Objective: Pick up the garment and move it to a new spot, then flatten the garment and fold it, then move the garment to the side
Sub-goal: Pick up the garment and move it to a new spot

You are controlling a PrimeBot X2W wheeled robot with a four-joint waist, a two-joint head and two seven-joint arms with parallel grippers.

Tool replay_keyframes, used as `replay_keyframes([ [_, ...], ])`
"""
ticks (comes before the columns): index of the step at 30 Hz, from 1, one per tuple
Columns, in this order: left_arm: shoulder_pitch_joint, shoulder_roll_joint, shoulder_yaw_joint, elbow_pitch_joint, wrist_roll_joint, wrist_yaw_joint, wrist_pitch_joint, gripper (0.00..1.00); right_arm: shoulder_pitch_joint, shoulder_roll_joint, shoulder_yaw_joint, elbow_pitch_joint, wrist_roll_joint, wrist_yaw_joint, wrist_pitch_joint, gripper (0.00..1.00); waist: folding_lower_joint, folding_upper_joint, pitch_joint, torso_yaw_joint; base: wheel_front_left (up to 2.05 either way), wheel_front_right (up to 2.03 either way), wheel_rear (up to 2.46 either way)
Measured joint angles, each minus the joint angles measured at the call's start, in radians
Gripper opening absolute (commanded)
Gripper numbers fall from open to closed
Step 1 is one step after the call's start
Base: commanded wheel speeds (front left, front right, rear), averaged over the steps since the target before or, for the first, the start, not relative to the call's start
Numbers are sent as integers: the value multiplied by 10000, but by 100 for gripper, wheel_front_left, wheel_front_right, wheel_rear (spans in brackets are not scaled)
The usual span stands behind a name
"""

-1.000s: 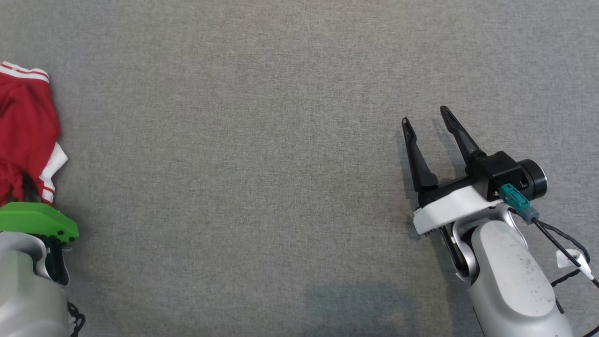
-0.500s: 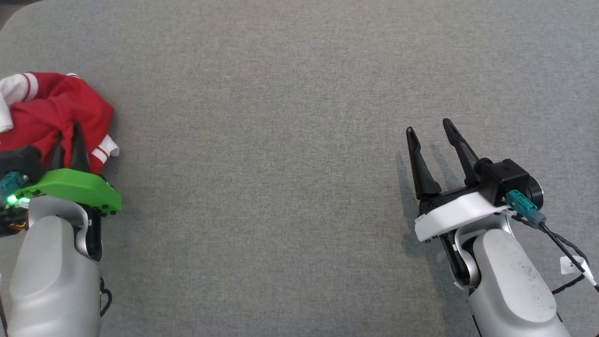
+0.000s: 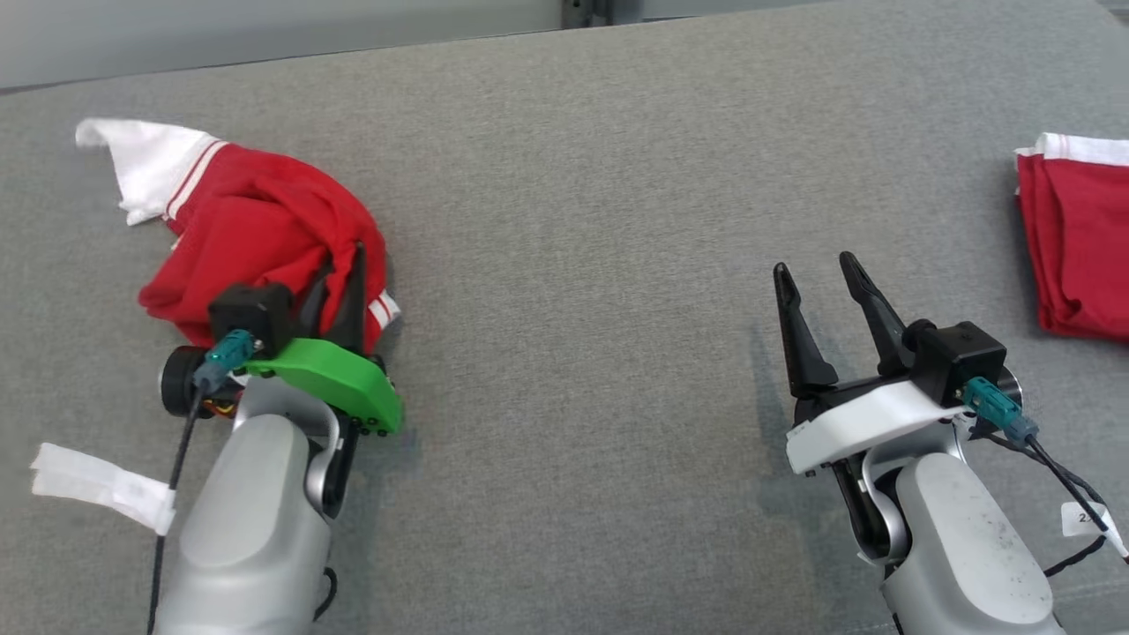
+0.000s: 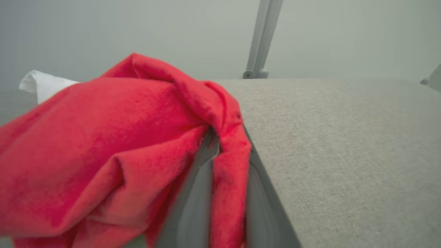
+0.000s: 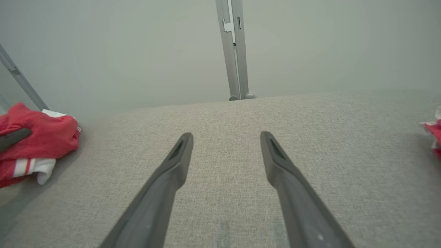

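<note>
Nearest the front edge of the grey cloth-covered table (image 3: 573, 265), two pale forearms reach in. A white paper tag (image 3: 97, 483) hangs on the left arm's cable near the front left corner.

The left gripper (image 3: 340, 269), under a green cover, is clenched on a fold of the garment (image 3: 256, 220). In the left wrist view its two dark fingers (image 4: 196, 199) are pressed close together with a ridge of red cloth (image 4: 103, 144) pinched between them. The garment is a crumpled red heap with white, red-striped trim. It lies on the left part of the table, bunched up around the fingers, and a white end trails toward the far left corner.

The right gripper (image 3: 814, 265) sits well apart from it, toward the right side, with its fingers spread wide and nothing between them. The right wrist view (image 5: 226, 135) shows bare grey cloth in the gap and the garment (image 5: 41, 137) off to the left.

Farther out, at the right edge, lies a second red cloth (image 3: 1076, 256), neatly folded, with a white band along its far side.

Beyond the far edge stands a grey metal post (image 5: 234, 51).
</note>
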Motion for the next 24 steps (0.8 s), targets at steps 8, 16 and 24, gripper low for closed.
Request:
replay_keyframes([
  [8, 567, -458, -2025, -428, -408, 0, -2, 0, 152, -2, 12, 58, 270, 0, 2, 100, 0, 0, -236, -1117, 0, 0, 0],
  [16, 1222, -525, -3427, -1139, -681, -2, 0, 0, 341, -4, -25, 157, 362, -2, 0, 100, 0, 0, -577, -1836, 0, 0, 0],
  [24, 2035, -539, -2349, -1651, -426, 374, 0, 100, 507, -2, -128, 203, 362, -2, 2, 100, 0, 0, -985, -1766, 0, 0, 0],
])
